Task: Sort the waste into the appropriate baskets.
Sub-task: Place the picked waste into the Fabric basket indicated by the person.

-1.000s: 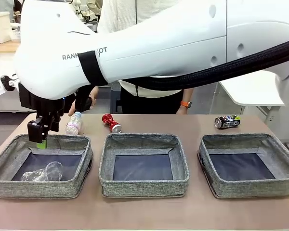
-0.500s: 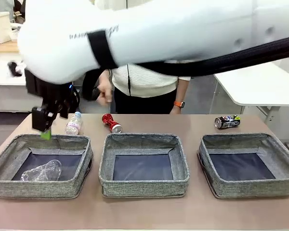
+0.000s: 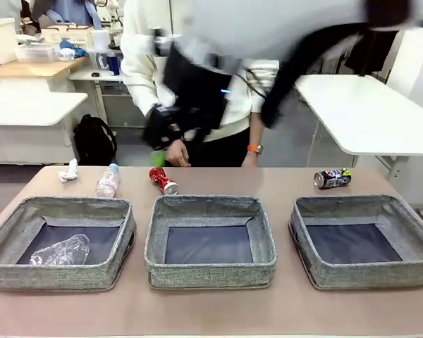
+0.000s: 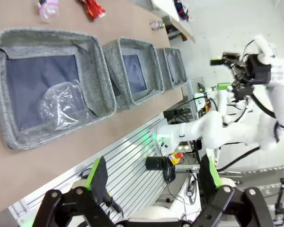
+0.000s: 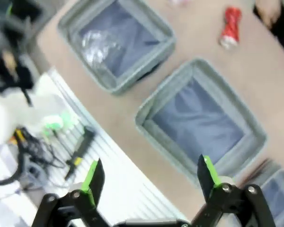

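My right gripper [image 3: 163, 137] hangs blurred high over the far edge of the table, arm reaching across from the right. In its wrist view the right gripper [image 5: 150, 172] is open and holds nothing. My left gripper [image 4: 154, 172] is open too, off the table's near side. A crumpled clear plastic bag [image 3: 60, 250] lies in the left basket [image 3: 7, 225]. Behind the baskets lie crumpled white paper [image 3: 69, 171], a small bottle with a pink label [image 3: 107, 181], a crushed red can [image 3: 163, 180] and a crushed black can [image 3: 332, 178].
The middle basket [image 3: 210, 205] and right basket [image 3: 359, 204] show bare dark floors. A person [image 3: 197, 84] stands at the far edge, one hand [image 3: 175, 151] near the red can. White tables stand behind.
My right gripper has risen from just over the left basket and swung up and to the right. The crumpled clear bag stays in that basket.
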